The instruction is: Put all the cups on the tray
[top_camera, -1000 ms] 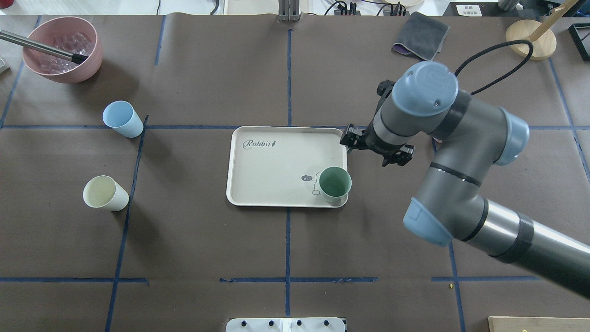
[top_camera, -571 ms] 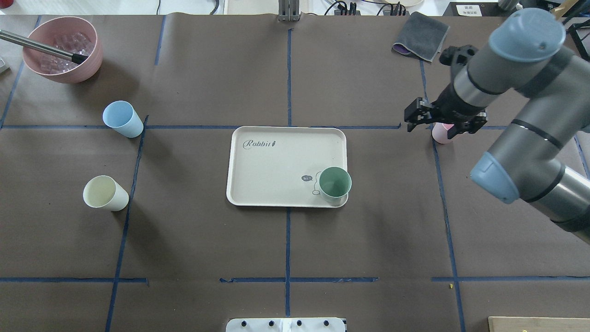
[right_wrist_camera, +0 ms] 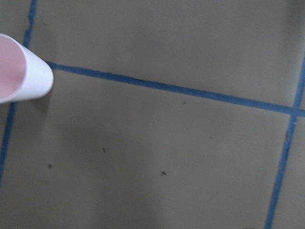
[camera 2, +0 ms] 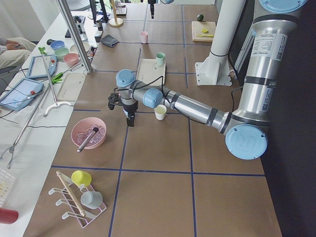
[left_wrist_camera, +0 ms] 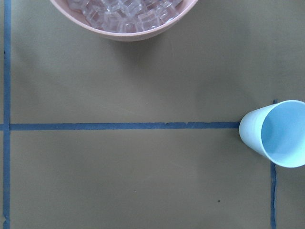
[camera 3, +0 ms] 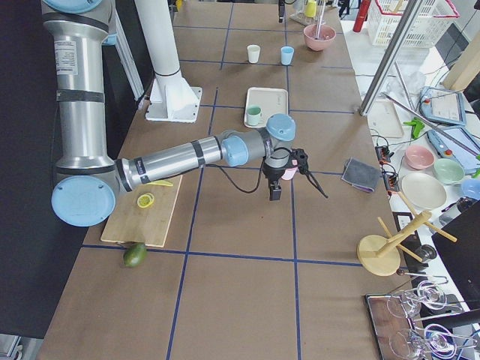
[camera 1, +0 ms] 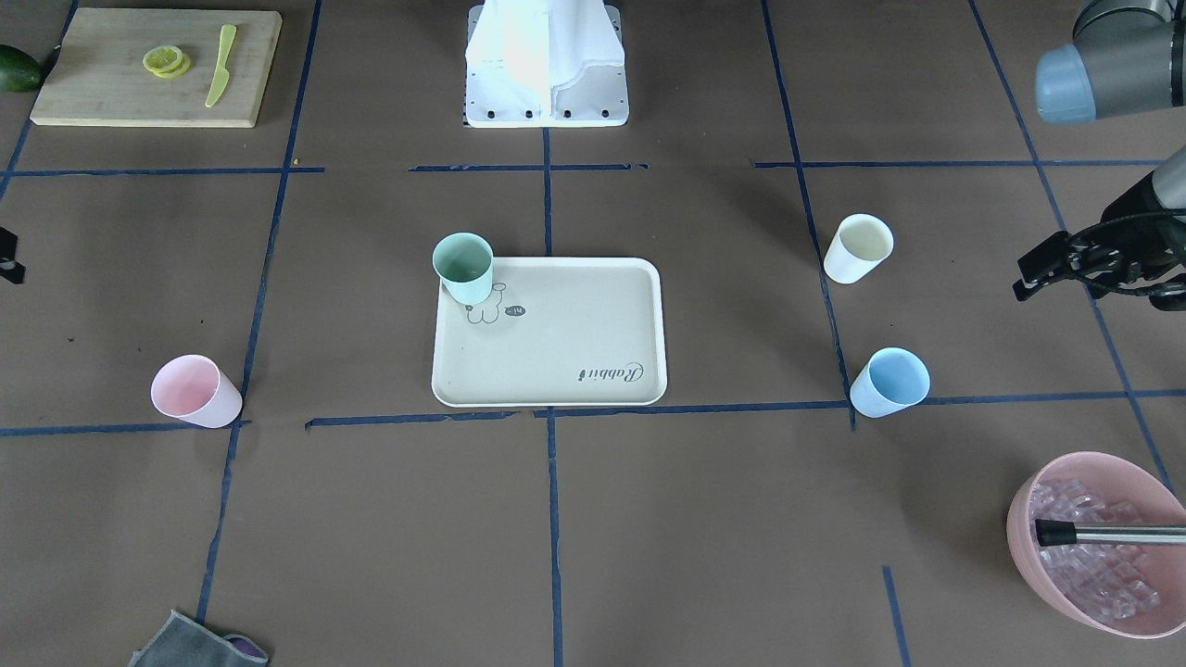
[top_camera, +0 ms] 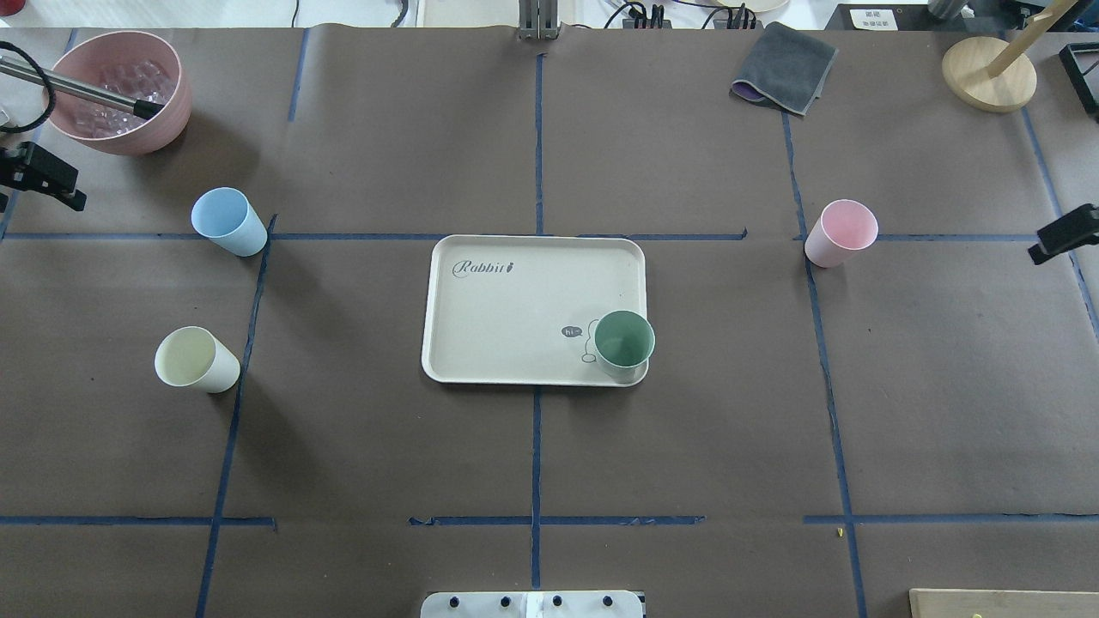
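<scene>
Taking the overhead view as a clock face with twelve pointing away from the robot, the tray (top_camera: 515, 309) lies at the middle of the worktop (top_camera: 687, 446). The green cup (top_camera: 624, 343) stands upright in its four o'clock corner, which probably leaves the rest of the tray floor free for the three cups not yet on it. Those three stand on the bare worktop with their mouths up and well apart from one another, so each looks easy to reach without knocking a neighbour. The pink cup (top_camera: 840, 232) is at about two o'clock from the tray, the blue cup (top_camera: 227, 221) near ten, and the cream cup (top_camera: 196, 360) near eight. The right gripper (top_camera: 1065, 233) hangs at the overhead view's right edge at three o'clock from the pink cup, well apart from it. Its wrist camera catches that cup only at the frame's left border. The left gripper (camera 1: 1098, 267) hovers at roughly ten o'clock from the blue cup, between it and the bowl of ice (top_camera: 116, 90) (a metal handle (top_camera: 69, 86) rests in that bowl). Neither gripper holds anything, as far as can be seen. Both pairs of jaws stand wide open. One cup of four appears done, and the pink and blue cups seem the likeliest next picks.
</scene>
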